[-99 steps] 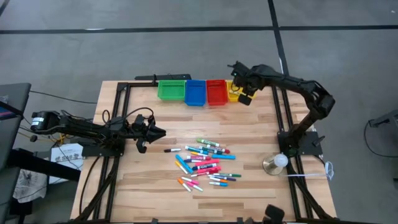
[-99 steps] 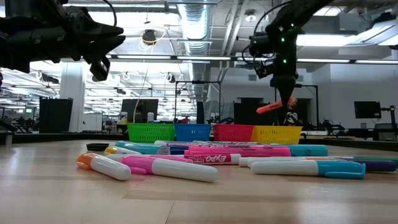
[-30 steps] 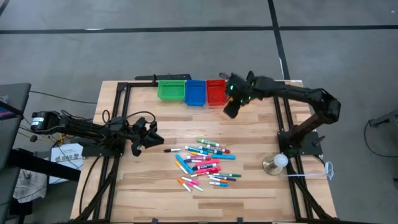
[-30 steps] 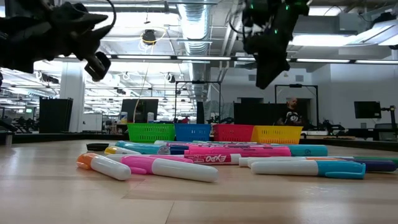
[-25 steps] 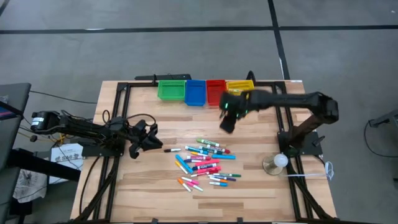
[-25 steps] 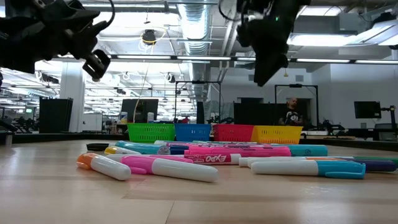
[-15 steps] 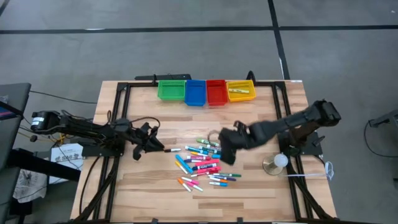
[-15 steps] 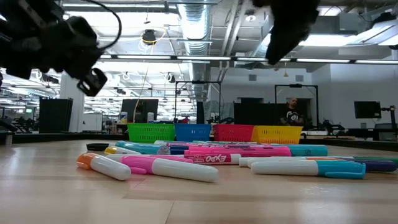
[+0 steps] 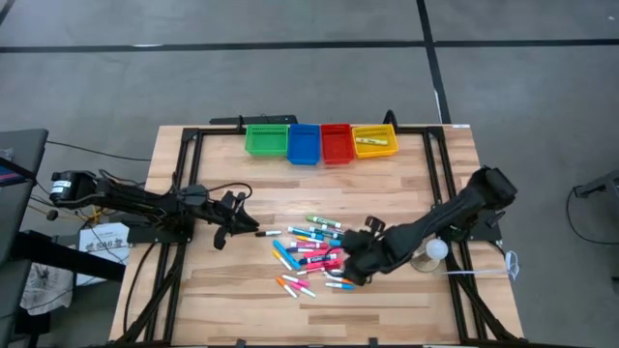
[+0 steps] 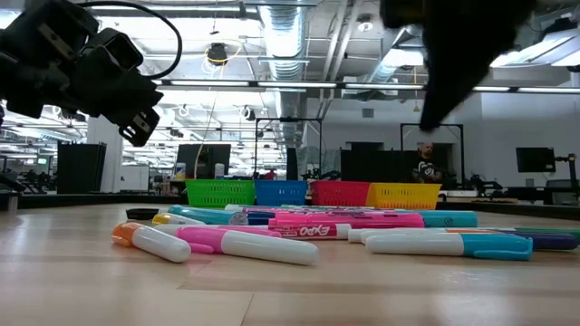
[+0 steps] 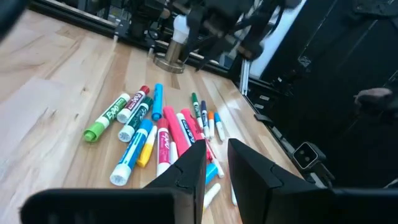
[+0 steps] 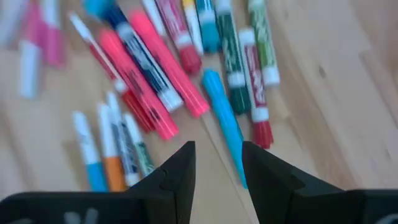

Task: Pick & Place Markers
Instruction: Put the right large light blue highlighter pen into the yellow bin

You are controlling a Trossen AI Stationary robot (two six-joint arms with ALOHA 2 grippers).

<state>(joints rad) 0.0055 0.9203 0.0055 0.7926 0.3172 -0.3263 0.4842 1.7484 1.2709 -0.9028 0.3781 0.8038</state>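
Markers [image 9: 314, 249], short thin plastic pens in pink, blue, green, orange and white with smooth glossy barrels, lay loosely scattered in the middle of the pale, grainy wooden table [image 9: 242, 290]. The right gripper [image 9: 351, 270] hung low over the right edge of that scatter, its two dark fingers [image 12: 180, 171] parted with nothing between them. The left gripper [image 9: 245, 225] waited left of the pens, its fingers [image 11: 189, 171] nearly together and empty. Four small ribbed plastic bins [image 9: 320, 143], green, blue, red and yellow, lined the far edge, and the yellow one held a marker.
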